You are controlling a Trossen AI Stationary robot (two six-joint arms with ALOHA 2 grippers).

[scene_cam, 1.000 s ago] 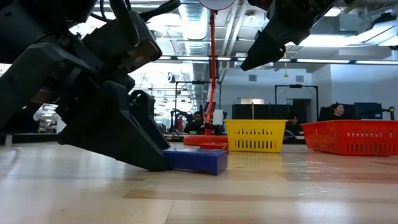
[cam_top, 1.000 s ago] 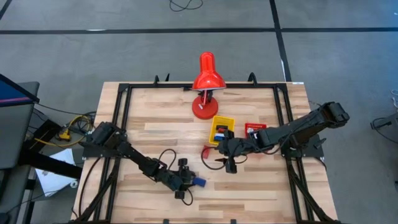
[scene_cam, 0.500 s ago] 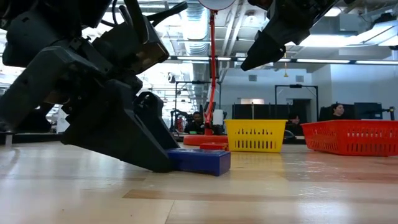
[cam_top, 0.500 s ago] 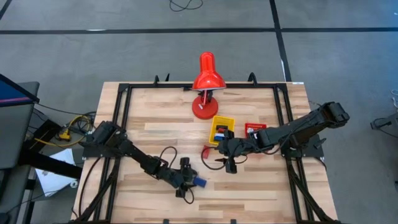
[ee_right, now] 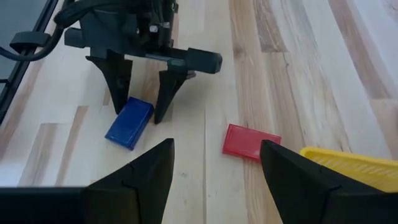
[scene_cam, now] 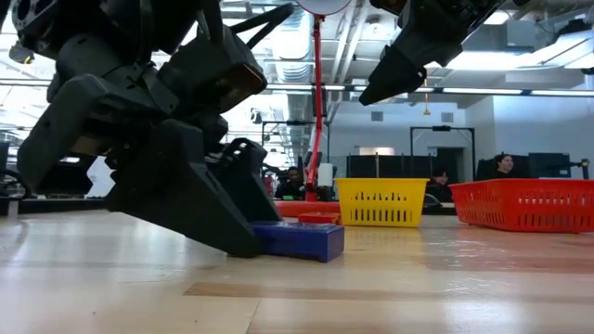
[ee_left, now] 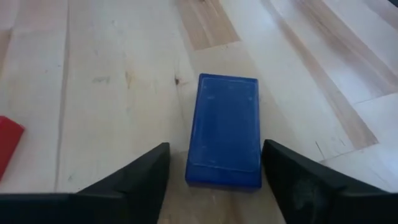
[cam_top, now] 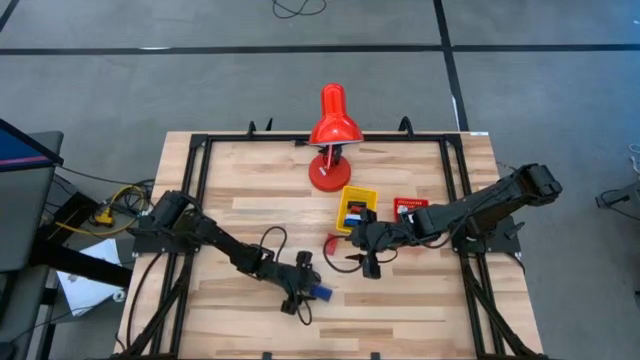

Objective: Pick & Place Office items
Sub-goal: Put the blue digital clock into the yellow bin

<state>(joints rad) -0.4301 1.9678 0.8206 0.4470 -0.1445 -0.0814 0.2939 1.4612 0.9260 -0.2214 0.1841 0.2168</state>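
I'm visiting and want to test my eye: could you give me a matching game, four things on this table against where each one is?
Things:
1. blue block
2. red block
3. lamp
4. yellow tray

Places:
A. at the table's far edge
B. between the left gripper's open jaws
C. beside the red tray
D. on bare wood near the yellow tray

Pairs: 1-B, 2-D, 3-A, 4-C

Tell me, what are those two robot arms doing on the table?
The left gripper is down at the table with its fingers open on either side of a flat blue block, ready to grab it. The right gripper hangs open above the table near a red block and the yellow tray. It isn't holding anything. A red desk lamp stands at the back.
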